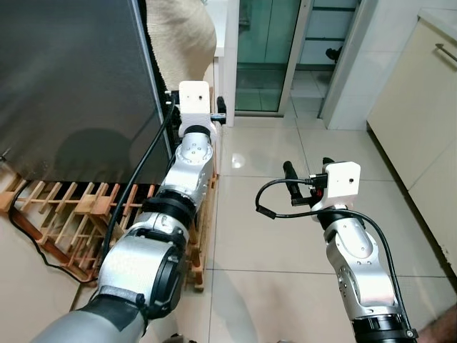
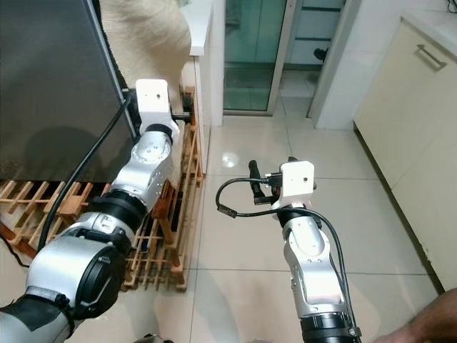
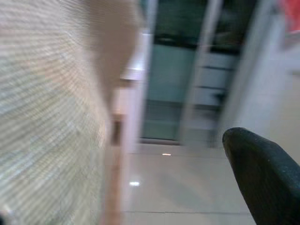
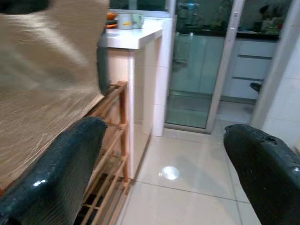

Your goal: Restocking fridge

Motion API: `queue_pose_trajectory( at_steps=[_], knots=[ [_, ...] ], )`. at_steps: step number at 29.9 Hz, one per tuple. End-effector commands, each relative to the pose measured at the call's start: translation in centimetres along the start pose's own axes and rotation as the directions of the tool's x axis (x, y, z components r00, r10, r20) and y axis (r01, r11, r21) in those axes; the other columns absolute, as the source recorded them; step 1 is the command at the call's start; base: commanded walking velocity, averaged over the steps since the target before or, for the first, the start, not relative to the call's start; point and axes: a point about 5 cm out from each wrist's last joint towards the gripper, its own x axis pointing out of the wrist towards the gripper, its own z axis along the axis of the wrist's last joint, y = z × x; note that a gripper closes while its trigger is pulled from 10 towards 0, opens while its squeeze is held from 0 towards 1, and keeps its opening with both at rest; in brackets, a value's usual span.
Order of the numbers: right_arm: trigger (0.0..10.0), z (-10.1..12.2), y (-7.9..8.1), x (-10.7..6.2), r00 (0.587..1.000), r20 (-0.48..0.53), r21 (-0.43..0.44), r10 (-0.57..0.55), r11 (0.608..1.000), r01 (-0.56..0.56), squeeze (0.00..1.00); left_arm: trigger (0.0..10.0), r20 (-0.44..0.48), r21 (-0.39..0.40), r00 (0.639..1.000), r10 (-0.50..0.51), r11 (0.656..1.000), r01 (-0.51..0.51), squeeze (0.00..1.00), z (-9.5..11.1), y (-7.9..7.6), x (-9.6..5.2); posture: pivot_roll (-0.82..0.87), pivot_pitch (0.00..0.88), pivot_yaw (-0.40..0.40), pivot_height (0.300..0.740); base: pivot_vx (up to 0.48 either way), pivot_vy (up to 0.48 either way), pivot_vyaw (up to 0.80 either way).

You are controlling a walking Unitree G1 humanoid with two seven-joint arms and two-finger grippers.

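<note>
Fridge (image 1: 71, 86), dark door closed, stands at our left on a wooden pallet (image 1: 78, 214); left gripper (image 1: 214, 114) reaches past its door edge, jaw state indeterminate, right gripper (image 1: 303, 182) hovers mid-floor, jaws apart and empty; we judge approach phase, next catching the door edge.

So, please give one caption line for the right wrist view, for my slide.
Open right gripper held above glossy tiled floor, beside slatted wooden rack.
</note>
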Motion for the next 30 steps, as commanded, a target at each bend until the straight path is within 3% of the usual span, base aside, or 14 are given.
queue_pose_trajectory(
  at_steps=[1,5,8,10,11,13,16,22,30],
  knots=[
    [10.0,-0.1,-0.1,0.0,1.0,0.004,-0.004,-0.005,1.0,0.005,0.0,10.0,0.062,-0.046,0.988,-0.138,0.989,0.141,0.0,0.8,-2.5,-0.1,-0.15,0.0,0.034,0.74,0.0,0.0,0.0],
    [10.0,-0.1,-0.2,0.0,1.0,0.002,-0.004,-0.008,1.0,0.008,0.0,10.0,0.123,-0.033,0.971,-0.206,0.977,0.211,0.0,1.6,-3.9,-0.3,-0.14,0.0,0.03,0.74,0.0,0.0,0.0],
    [10.0,-0.2,-0.1,-0.1,1.0,-0.001,-0.004,-0.006,1.0,0.006,0.0,10.0,0.134,0.026,0.966,-0.223,0.975,0.221,0.0,1.7,-4.1,-0.5,-0.14,0.0,0.028,0.74,0.0,0.0,0.0],
    [10.0,-0.3,-0.1,0.0,1.0,-0.003,-0.005,-0.003,1.0,0.003,0.0,10.0,0.077,0.084,0.974,-0.211,0.975,0.205,0.0,0.3,-3.1,-0.7,-0.14,0.0,0.025,0.74,0.0,0.0,0.0],
    [10.0,-0.3,-0.1,0.0,1.0,-0.003,-0.005,-0.003,1.0,0.003,0.0,10.0,0.077,0.084,0.974,-0.211,0.975,0.205,0.0,0.3,-3.1,-0.7,-0.14,0.0,0.025,0.74,0.0,0.0,0.0],
    [10.0,-0.3,-0.2,0.0,1.0,-0.004,-0.006,-0.003,1.0,0.003,0.0,10.0,-0.013,0.065,0.989,-0.144,0.987,0.145,0.0,-1.8,-0.5,-1.2,-0.13,0.0,0.022,0.74,0.0,0.0,0.0],
    [10.0,-0.4,-0.2,0.1,1.0,-0.004,-0.006,-0.001,1.0,0.001,0.0,10.0,-0.031,0.051,0.993,-0.111,0.992,0.113,0.0,-2.5,0.9,-1.5,-0.12,0.0,0.019,0.74,0.0,0.0,0.0],
    [10.0,-0.6,-0.1,0.3,1.0,-0.008,-0.009,0.015,1.0,-0.015,0.0,10.0,-0.009,0.08,1.0,-0.019,0.997,0.019,0.0,-2.5,3.8,-2.0,-0.1,0.0,0.004,0.74,0.0,0.0,0.0],
    [10.0,-0.5,0.1,0.7,1.0,-0.005,-0.009,0.027,1.0,-0.027,0.0,10.0,0.046,0.139,0.993,0.106,0.984,-0.111,0.0,-1.2,6.1,-1.8,-0.09,0.0,0.002,0.74,0.0,0.0,0.0]
  ],
)
